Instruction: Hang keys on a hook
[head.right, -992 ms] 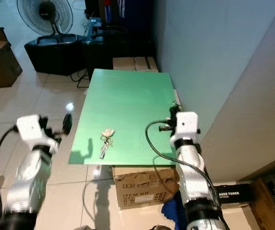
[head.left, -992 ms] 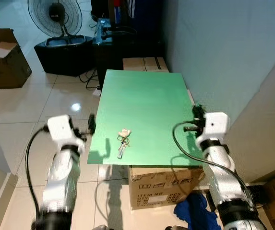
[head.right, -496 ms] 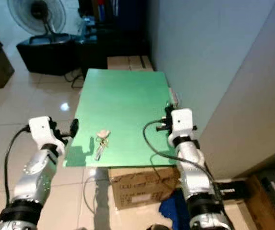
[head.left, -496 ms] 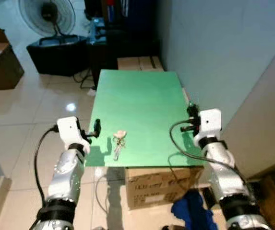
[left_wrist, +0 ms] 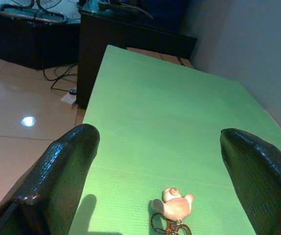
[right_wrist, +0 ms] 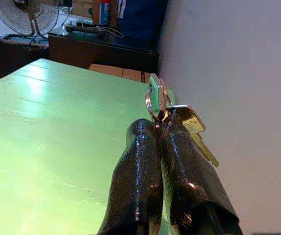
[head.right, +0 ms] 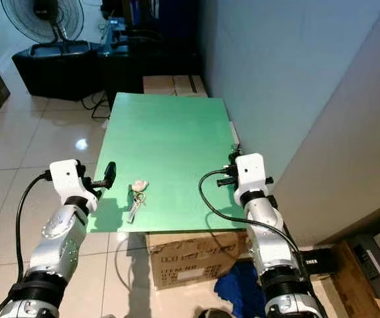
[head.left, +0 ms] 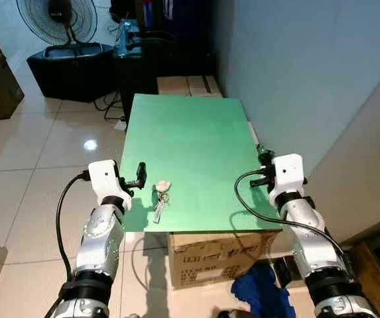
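Since a second ago the left gripper (head.left: 140, 175) has come in from beside the green tabletop (head.left: 196, 142) to its left edge near the front corner, and the camera has shifted too. Its two black fingers (left_wrist: 64, 166) stand wide apart and hold nothing. A bunch of keys with a pale animal-shaped fob (left_wrist: 174, 205) lies just ahead of them on the tabletop, near the front left corner, with ring and keys trailing toward the front edge.

At the right edge, near the front right corner, the right gripper (right_wrist: 155, 128) is pinched tight on a second set of keys (right_wrist: 182, 122); a silver ring and a brass-coloured key stick out past the fingertips, close to the grey wall (head.left: 296, 66). No hook can be made out.

Judging from this, the step in hand is likely reaching for the fob bunch. To do it well, the left gripper should advance low along the tabletop, centre the fob or ring between the fingers, and close only once both flank it, since flat keys slip easily. The right gripper should hold its grip.

A standing fan (head.left: 57, 16) and cardboard boxes (head.left: 209, 255) sit around.
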`<state>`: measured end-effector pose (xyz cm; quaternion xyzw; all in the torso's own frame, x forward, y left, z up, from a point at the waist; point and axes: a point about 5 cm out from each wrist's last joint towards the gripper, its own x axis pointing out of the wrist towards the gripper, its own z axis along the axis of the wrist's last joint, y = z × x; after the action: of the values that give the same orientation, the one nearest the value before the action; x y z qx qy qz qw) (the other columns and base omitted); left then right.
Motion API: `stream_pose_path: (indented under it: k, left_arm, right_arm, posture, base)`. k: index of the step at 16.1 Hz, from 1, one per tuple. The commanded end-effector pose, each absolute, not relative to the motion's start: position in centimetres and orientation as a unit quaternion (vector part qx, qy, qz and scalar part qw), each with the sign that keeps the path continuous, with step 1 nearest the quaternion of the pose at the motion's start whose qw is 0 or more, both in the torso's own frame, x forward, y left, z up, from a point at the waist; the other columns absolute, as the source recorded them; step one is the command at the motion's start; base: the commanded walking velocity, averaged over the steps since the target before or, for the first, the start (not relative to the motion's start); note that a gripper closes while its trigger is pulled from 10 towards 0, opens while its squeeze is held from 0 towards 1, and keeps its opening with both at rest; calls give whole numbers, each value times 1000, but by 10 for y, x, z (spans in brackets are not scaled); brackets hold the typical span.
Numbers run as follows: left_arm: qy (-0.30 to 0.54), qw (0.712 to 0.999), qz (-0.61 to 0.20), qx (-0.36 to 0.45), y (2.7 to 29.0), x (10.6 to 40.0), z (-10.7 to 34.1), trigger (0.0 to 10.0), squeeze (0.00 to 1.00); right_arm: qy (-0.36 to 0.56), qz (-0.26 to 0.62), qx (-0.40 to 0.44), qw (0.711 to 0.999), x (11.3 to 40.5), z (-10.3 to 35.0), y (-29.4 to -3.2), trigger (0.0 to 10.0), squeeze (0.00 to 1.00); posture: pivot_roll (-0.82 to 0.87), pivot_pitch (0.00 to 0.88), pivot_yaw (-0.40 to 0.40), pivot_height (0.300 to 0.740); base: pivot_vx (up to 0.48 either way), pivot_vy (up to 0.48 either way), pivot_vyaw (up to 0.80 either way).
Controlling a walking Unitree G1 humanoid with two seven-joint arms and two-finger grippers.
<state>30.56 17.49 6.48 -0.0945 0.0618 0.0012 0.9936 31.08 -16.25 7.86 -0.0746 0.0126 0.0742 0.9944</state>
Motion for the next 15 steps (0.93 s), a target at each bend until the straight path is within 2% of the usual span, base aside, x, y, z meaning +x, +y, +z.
stream_pose_path:
  k: [1, 15]
  left_arm:
    - [53, 995, -9, -85, 172, 308, 68, 10000, 0]
    - [43, 996, -29, -69, 165, 317, 78, 10000, 0]
  right_arm:
    - [18, 67, -63, 996, 313, 78, -162, 0, 0]
    - [45, 66, -44, 996, 312, 67, -157, 0, 0]
  posture:
    - [-110, 0, -16, 740]
    - [-93, 0, 6, 740]
  base:
    - [0, 0, 0]
    - [0, 0, 0]
